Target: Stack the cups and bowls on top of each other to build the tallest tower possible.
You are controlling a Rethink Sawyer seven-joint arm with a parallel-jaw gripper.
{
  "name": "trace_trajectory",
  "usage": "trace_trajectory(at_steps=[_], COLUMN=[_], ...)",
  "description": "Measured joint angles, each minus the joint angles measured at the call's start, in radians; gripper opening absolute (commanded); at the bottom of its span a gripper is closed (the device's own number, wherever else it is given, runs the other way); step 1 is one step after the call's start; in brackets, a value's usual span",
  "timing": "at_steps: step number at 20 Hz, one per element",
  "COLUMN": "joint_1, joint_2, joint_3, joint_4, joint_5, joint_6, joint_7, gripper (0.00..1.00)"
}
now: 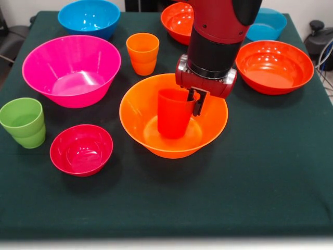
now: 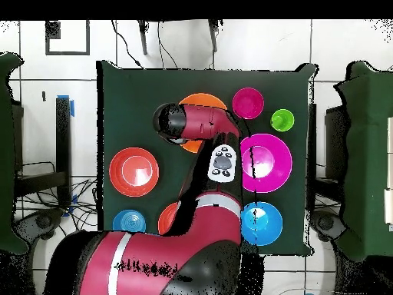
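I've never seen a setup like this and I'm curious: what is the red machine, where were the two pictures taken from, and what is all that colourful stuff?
The red and black machine is a robot arm with a gripper at its end. One picture looks across the table at it; the other looks straight down from above, where the arm hides much of the scene.

On the dark green table lie plastic bowls and cups: a big pink bowl, a blue bowl, a small crimson bowl, a red-orange bowl, a green cup and an orange cup.

The gripper is shut on the rim of a red-orange cup standing upright inside the wide orange bowl.
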Motion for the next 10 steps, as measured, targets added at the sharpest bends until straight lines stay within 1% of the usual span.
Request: trace_trajectory(at_steps=[2, 3, 10], joint_1=[0.0, 0.0, 0.0], joint_2=[0.0, 0.0, 0.0], joint_3=[0.0, 0.0, 0.001], joint_4=[0.0, 0.0, 0.0], joint_5=[0.0, 0.0, 0.0], joint_6=[0.0, 0.0, 0.0], joint_7=[0.0, 0.0, 0.0], gripper=[0.0, 1.0, 1.0])
